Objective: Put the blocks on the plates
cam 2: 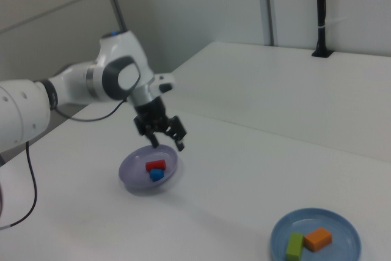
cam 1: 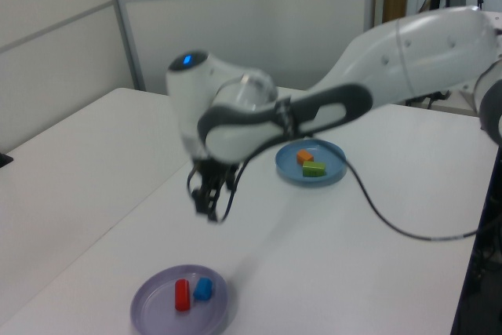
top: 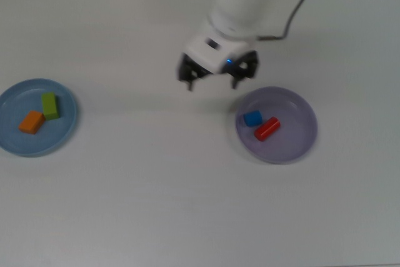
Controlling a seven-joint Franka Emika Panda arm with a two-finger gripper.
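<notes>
Near, left view: purple plate (cam 1: pixel 157 307) holds red block (cam 1: pixel 182 294) and blue block (cam 1: pixel 203 289). Gripper (top: pixel 215 79) above table, spread wide, empty. Far: blue plate (cam 1: pixel 336 173) holds orange block (cam 1: pixel 305 158), green block (cam 1: pixel 314 169). All placed; retreat high, clear of plates.

The table (top: pixel 156 179) lies bare between the two plates, giving open passage across the middle. Obstacles: the purple plate (top: pixel 300 145) at the top view's right, holding the red block (top: pixel 267 128) and blue block (top: pixel 252 118); the blue plate (top: pixel 12 145) at the top view's left edge, holding the orange block (top: pixel 30 122) and green block (top: pixel 50 105).
</notes>
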